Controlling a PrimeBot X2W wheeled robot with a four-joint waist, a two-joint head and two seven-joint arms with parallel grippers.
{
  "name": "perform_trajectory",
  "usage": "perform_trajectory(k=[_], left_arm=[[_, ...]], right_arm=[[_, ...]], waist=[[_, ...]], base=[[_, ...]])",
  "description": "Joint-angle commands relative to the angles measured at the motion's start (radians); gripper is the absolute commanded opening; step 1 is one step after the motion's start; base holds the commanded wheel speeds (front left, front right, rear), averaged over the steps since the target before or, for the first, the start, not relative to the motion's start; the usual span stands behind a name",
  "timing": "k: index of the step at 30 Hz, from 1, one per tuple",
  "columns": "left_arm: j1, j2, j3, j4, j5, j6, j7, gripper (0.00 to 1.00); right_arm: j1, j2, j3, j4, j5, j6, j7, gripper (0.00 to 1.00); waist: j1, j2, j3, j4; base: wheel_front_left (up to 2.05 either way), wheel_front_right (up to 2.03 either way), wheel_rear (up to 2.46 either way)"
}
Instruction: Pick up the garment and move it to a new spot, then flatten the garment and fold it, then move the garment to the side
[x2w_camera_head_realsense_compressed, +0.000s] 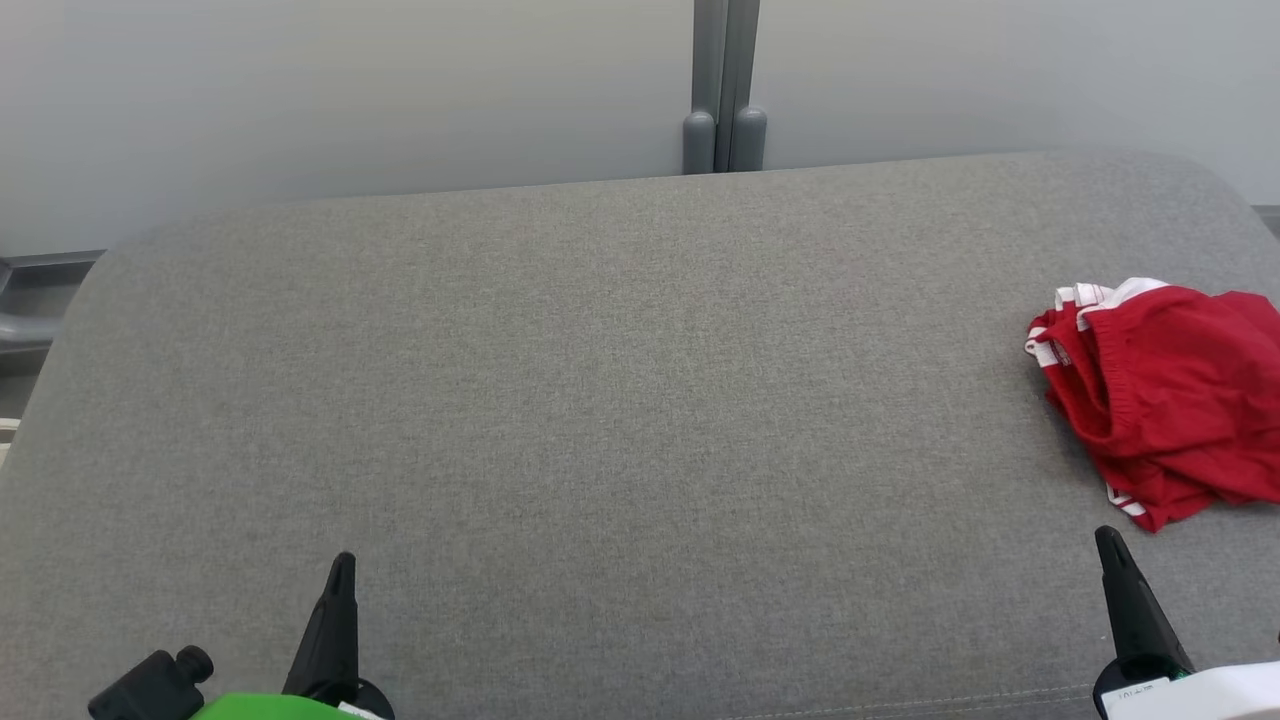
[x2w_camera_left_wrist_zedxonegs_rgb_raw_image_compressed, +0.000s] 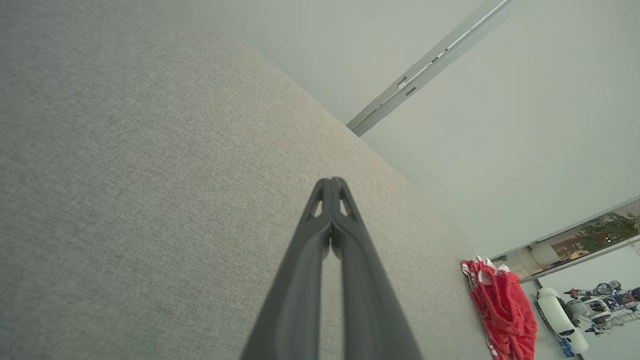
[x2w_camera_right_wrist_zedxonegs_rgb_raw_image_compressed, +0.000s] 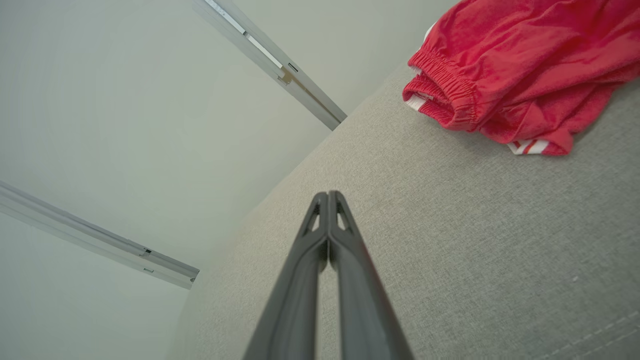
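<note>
Red white-striped garment (x2w_camera_head_realsense_compressed: 1170, 400), grey couch (x2w_camera_head_realsense_compressed: 560, 400)

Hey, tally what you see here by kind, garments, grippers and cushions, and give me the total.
Garments: 1, the red garment with white trim, crumpled at the cushion's right end.
Grippers: 2, the left gripper and the right gripper, both shut and holding nothing.
Cushions: 1, the grey cushion.
Total: 4
</note>
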Motion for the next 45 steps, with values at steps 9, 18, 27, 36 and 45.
perform_trajectory(k=[9,18,27,36,45], left_arm=[[0.034,-0.020,0.036,-0.041,-0.103,-0.029,0.027,0.00],[0.063,-0.041,0.063,-0.065,-0.189,-0.051,0.052,0.00],[0.092,-0.061,0.091,-0.090,-0.277,-0.074,0.077,0.00],[0.115,-0.078,0.114,-0.109,-0.350,-0.092,0.099,0.00],[0.137,-0.095,0.135,-0.127,-0.417,-0.109,0.119,0.00]], right_arm=[[0.024,0.001,-0.016,-0.032,0.130,0.000,0.028,0.00],[0.044,0.005,-0.027,-0.044,0.237,0.000,0.054,0.00],[0.066,0.008,-0.038,-0.057,0.347,0.000,0.078,0.00],[0.084,0.010,-0.047,-0.067,0.439,0.000,0.098,0.00],[0.102,0.011,-0.054,-0.077,0.523,0.000,0.115,0.00]], waist=[[0.0000,0.0000,0.001,-0.002],[0.0000,0.0000,0.001,-0.005],[0.0000,0.0000,0.002,-0.007],[0.0000,0.0000,0.003,-0.010],[0.0000,0.0000,0.003,-0.012]], base=[[0.00,0.00,0.00],[0.00,0.00,0.00],[0.00,0.00,0.00],[0.00,0.00,0.00],[0.00,0.00,0.00]])
